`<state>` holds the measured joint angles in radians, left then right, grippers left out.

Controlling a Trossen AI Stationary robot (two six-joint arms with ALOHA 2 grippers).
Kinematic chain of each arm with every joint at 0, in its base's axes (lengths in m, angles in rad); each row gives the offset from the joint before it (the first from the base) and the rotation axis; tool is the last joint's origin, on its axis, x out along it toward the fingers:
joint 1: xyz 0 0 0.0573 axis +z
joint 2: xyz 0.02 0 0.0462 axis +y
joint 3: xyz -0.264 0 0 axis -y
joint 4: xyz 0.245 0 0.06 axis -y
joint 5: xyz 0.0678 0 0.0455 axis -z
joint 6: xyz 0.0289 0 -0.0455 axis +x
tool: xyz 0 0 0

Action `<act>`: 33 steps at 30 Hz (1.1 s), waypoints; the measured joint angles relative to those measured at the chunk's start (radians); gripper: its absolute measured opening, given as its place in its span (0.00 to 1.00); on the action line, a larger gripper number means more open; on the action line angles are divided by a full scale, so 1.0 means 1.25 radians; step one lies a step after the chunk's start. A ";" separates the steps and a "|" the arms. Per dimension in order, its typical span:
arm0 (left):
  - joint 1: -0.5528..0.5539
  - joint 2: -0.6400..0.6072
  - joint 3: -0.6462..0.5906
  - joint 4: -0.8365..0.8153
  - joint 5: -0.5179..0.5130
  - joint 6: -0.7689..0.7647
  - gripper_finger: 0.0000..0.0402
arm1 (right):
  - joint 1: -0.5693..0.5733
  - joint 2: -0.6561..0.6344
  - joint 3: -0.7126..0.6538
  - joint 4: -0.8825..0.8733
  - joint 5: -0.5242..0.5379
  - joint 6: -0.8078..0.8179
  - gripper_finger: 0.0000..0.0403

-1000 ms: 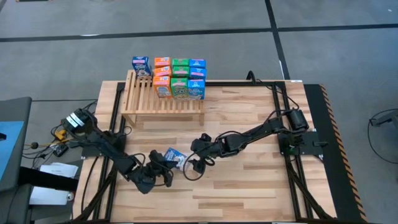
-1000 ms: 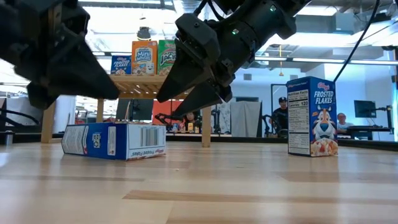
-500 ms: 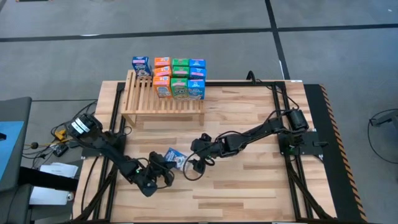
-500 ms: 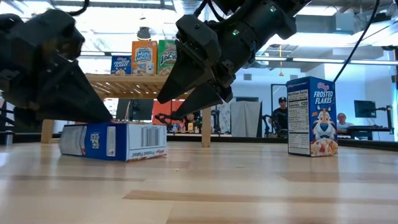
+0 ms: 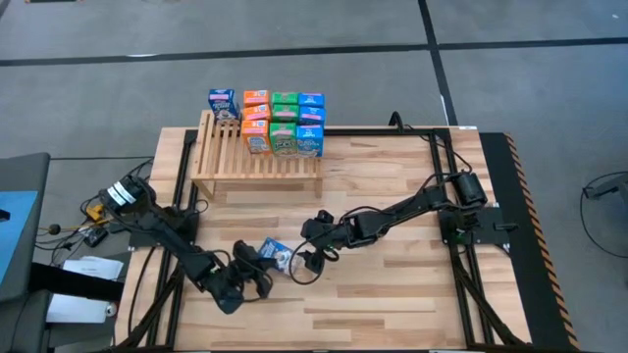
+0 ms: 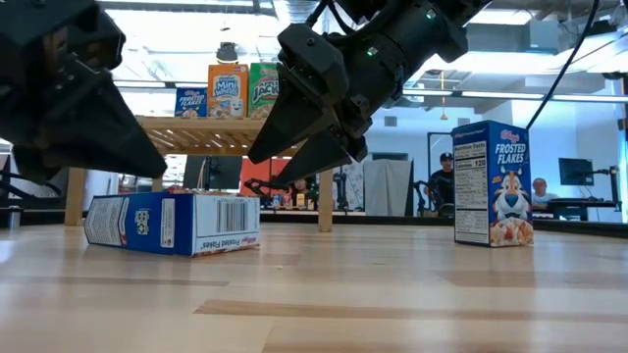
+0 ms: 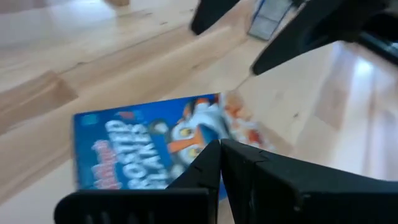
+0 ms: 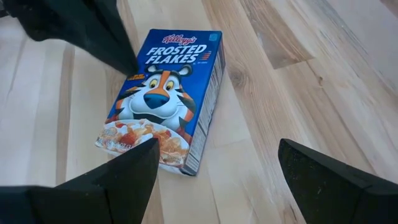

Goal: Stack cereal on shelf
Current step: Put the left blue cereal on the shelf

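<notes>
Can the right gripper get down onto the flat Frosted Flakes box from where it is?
Probably yes: the right gripper hangs open just above the Frosted Flakes box, though the shut left gripper crowds the box's far side.

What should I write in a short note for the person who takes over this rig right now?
Left end effector: shut, empty, at the flat Frosted Flakes box.
Right end effector: open, empty, above that same box.
Done: several cereal boxes stand at the shelf's far end.
Left: shelve the flat box, and an upright Frosted Flakes box that shows in the low view.
</notes>
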<state>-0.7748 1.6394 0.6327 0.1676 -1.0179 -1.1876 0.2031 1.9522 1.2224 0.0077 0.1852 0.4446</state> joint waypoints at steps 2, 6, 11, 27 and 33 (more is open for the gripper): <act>-0.007 0.000 0.000 -0.024 -0.007 -0.009 0.00 | 0.000 0.000 0.000 0.000 0.000 0.000 0.87; -0.009 0.000 0.000 -0.034 0.005 -0.024 0.00 | 0.000 0.000 0.000 -0.001 0.000 0.000 0.87; -0.021 0.000 0.000 -0.031 0.015 -0.031 0.00 | 0.000 0.000 0.000 -0.001 0.000 0.000 0.87; -0.029 -0.001 0.000 -0.069 0.015 -0.043 0.00 | -0.002 0.000 0.000 -0.001 0.000 0.000 0.87; -0.029 -0.001 0.000 -0.088 0.012 -0.046 0.00 | -0.002 0.000 0.000 -0.001 0.000 0.000 0.87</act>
<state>-0.8104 1.6386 0.6331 0.0582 -1.0025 -1.2457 0.2012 1.9522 1.2221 0.0067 0.1852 0.4446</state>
